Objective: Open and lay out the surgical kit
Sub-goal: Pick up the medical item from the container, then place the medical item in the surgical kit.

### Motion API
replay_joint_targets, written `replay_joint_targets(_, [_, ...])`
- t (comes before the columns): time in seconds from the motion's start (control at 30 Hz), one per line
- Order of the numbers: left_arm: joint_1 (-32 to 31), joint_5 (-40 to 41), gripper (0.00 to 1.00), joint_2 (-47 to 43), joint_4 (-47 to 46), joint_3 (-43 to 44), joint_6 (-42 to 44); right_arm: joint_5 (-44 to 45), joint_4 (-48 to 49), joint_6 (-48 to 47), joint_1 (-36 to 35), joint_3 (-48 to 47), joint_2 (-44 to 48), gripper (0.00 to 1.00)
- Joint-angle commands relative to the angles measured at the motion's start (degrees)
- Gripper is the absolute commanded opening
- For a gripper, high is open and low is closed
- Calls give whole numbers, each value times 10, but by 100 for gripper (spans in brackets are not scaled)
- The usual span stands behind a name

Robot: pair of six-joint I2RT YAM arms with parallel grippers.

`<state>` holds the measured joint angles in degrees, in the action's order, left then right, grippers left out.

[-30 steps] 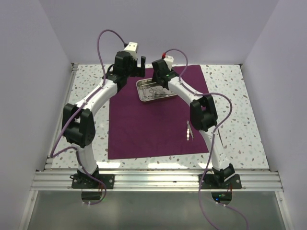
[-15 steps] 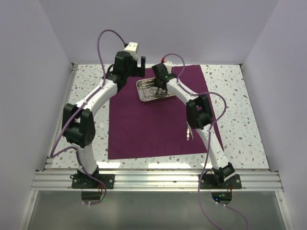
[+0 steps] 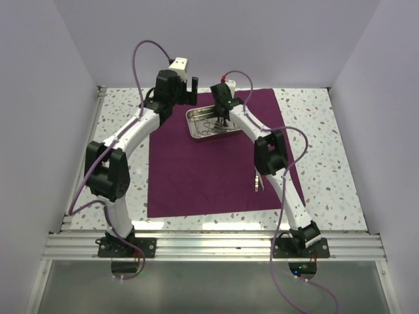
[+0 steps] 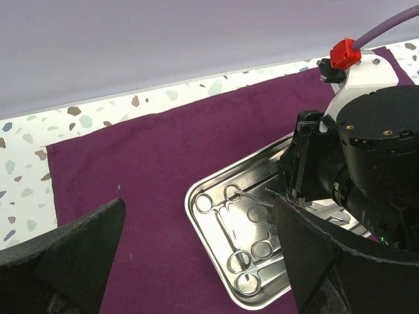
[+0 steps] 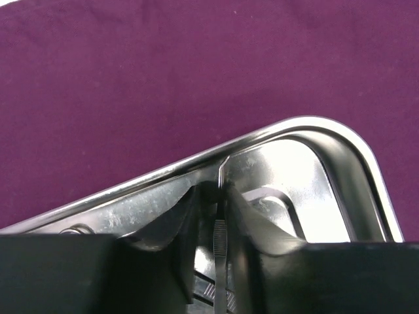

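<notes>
Nearest the bases (image 3: 124, 247), noted two small silver tools (image 3: 256, 181) loose on the cloth (image 3: 196, 176), by its right edge and just beside the right forearm (image 3: 288, 196). Found the cloth spread flat on the table (image 3: 327, 170), dark purple, its far edge close to the wall (image 3: 216, 39). Farther on, saw the tray (image 3: 191, 124) resting on the cloth's far half, shiny, set at a slight angle to the cloth's edges. Inside it, noted several ring-handled instruments (image 4: 243, 261) lying flat, rings toward the end nearer the left gripper (image 4: 200, 206). Showed the right gripper (image 5: 213, 190) reaching into the tray close to one rim and a rounded corner, fingers (image 5: 173, 219) almost together and pinched on a thin ridged strip (image 5: 220, 245) of metal; could not tell which instrument this belonged to. Showed the left gripper hanging above the cloth's far part, just left of the tray, touching nothing, fingers spread wide. Beyond both, saw the table's speckled far strip meeting the wall.
</notes>
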<state>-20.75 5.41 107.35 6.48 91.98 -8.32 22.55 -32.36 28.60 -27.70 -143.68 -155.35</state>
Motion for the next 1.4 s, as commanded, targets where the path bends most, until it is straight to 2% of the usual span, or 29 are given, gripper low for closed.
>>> replay_joint_targets(0.0, [7,6,99,-16,-21,6,9,-31,-48,-17,-1,-18,-17,24])
replay_joint_targets(0.07, [7,5,99,-15,-21,6,8,-35,-50,-21,-2,-17,-16,15])
replay_joint_targets(0.1, [7,4,99,-16,-20,6,8,-34,-49,-21,-1,-17,-15,1])
replay_joint_targets(0.13, [7,4,99,-15,-20,7,8,-33,-47,-22,-1,-14,-14,0])
replay_joint_targets(0.3, [7,0,99,-13,-22,8,7,-31,17,-43,-1,40,51,0])
replay_joint_targets(0.53, [7,0,99,-9,-20,11,5,9,184,-82,-24,238,220,0])
replay_joint_targets(0.8, [6,2,100,-9,-17,15,2,50,294,-122,-44,377,352,0])
replay_joint_targets(0.97, [6,-15,100,9,-13,32,-6,74,270,-101,-45,491,490,0])
replay_joint_targets(1.1, [6,-21,100,31,-4,50,-20,85,236,-57,-51,684,616,0])
replay_joint_targets(1.23, [6,-30,100,57,-28,65,-42,120,200,-31,-50,799,698,0])
replay_joint_targets(1.37, [6,-4,100,110,-35,178,-56,73,181,-34,-47,859,733,0])
